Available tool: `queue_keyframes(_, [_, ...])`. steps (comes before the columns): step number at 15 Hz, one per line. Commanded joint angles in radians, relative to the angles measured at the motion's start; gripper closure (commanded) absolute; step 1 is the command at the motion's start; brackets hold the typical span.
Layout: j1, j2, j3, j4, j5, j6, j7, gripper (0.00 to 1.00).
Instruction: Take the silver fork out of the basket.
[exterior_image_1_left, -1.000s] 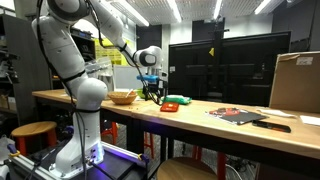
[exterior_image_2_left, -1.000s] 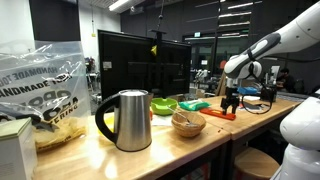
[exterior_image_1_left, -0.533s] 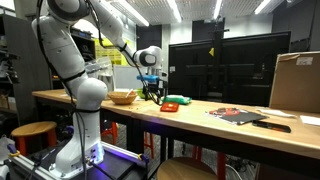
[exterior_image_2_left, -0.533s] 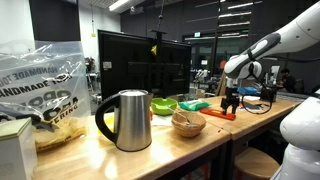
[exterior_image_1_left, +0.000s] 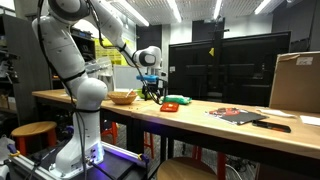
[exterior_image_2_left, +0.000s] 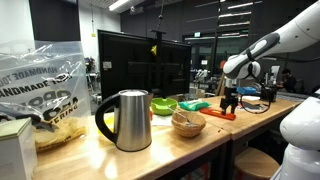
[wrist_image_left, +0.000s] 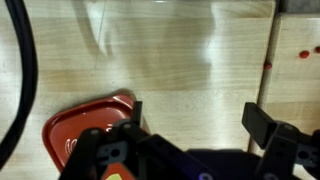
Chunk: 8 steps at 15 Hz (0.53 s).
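Note:
The tan woven basket (exterior_image_1_left: 124, 97) sits on the wooden table near the robot's base; it also shows in an exterior view (exterior_image_2_left: 188, 124) beside the kettle. The silver fork is just visible in the basket in an exterior view. My gripper (exterior_image_1_left: 152, 94) hangs low over the table beside the basket, away from it (exterior_image_2_left: 231, 104). In the wrist view the gripper (wrist_image_left: 198, 118) is open and empty, with only bare wood between the fingers. The flat red tray (wrist_image_left: 88, 125) lies just beside one finger.
A steel kettle (exterior_image_2_left: 125, 120) and a bright green bowl (exterior_image_2_left: 163, 105) stand near the basket. The red tray (exterior_image_1_left: 172, 103) lies by the gripper. A cardboard box (exterior_image_1_left: 296, 82) and dark flat items (exterior_image_1_left: 240, 115) lie further along. A black cable (wrist_image_left: 28, 70) crosses the wrist view.

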Motion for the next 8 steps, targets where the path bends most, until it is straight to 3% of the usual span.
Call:
queue_keyframes(1, [0.010,-0.008,0.020,0.014,-0.016,0.011,-0.078,0.00])
queue_keyframes(8, [0.103,-0.104,0.004,0.014,0.053,0.038,-0.298,0.00])
